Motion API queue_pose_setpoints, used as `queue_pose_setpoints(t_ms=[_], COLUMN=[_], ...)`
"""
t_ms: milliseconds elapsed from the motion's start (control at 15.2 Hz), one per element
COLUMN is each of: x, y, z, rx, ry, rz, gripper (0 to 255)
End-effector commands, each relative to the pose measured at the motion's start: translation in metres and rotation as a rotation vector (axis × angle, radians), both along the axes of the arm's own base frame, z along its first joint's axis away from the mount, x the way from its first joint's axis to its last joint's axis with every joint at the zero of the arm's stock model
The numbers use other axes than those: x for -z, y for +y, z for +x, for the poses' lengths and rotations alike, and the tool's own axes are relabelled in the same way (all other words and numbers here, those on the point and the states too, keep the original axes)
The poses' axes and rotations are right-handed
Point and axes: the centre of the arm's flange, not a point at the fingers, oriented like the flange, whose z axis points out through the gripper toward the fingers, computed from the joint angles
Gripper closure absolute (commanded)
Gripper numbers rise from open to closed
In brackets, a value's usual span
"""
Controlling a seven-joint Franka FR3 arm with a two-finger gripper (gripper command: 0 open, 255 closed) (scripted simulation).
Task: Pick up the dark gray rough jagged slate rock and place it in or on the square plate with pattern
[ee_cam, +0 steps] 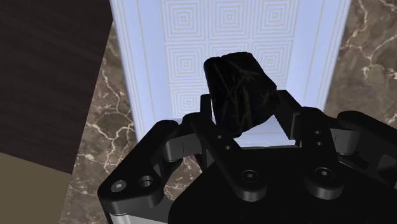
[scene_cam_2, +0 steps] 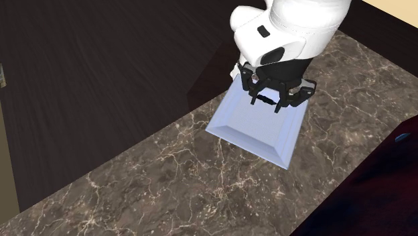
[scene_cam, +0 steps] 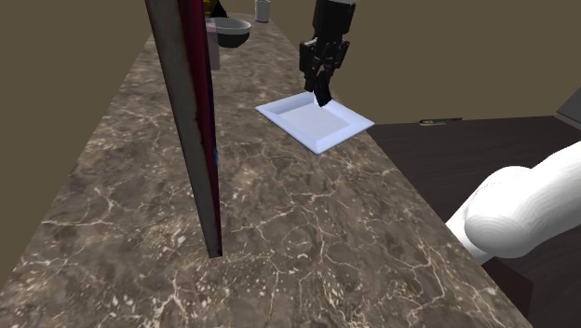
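A dark, jagged rock sits clasped between my black fingers, and my gripper is shut on it. Directly below the rock lies the pale square plate, its floor printed with nested square patterns. In the shoulder view my gripper hangs just above the plate, over its far half, with the rock as a dark tip between the fingers. From the second exterior view the hand hovers over the plate's far side.
The plate rests on a brown marble counter near the edge that borders a dark wood floor. A tall reddish board stands upright on the counter. A dark bowl and a pale cylinder sit at the far end.
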Motion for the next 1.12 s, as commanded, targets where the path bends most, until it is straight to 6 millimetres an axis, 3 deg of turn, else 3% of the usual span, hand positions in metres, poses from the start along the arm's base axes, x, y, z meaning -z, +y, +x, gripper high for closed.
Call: queue_pose_setpoints(t_ms=[0, 660, 1056], x=[0.01, 0.065, 0.065], y=[0.0, 0.0, 0.0], z=[0.0, 0.0, 0.0], rx=[0.0, 0.0, 0.0], ry=[0.0, 0.0, 0.0], rz=[0.0, 0.0, 0.0], gripper=[255, 255, 255])
